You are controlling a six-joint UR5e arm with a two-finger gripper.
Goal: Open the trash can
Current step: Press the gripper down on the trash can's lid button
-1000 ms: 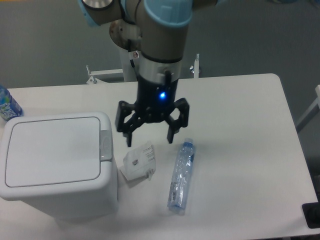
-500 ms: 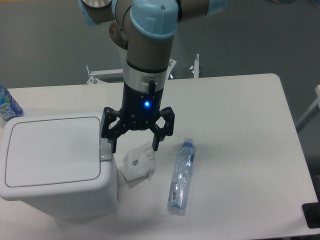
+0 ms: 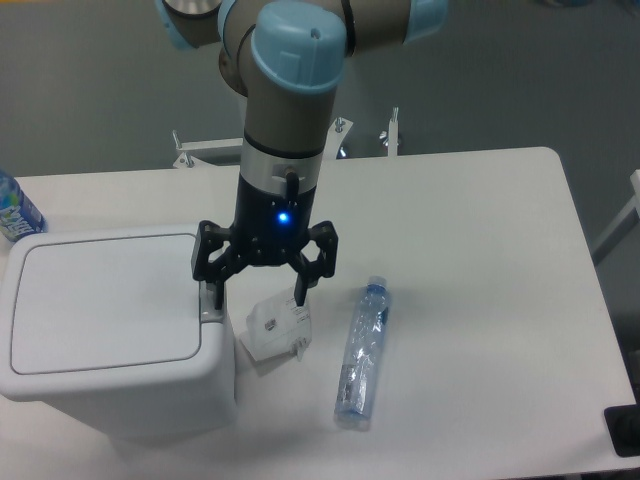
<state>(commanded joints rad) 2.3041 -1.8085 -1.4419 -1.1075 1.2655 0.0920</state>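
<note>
Gripper (image 3: 259,283) jaws spread wide, nothing held, one finger over the bin (image 3: 110,330) latch (image 3: 210,300), placed to press it

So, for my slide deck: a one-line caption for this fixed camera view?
Open gripper poised over the closed trash can's grey latch.

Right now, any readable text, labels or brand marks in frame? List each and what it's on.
None can be quoted.
Small white carton below the tool: dark print marks, too blurred to read.
Clear plastic bottle lying on the table: blue label, lettering too small to read.
Bottle at the left edge: blue-green label, blurred and cut off.
Trash can: no markings visible on the lid or grey latch.
</note>
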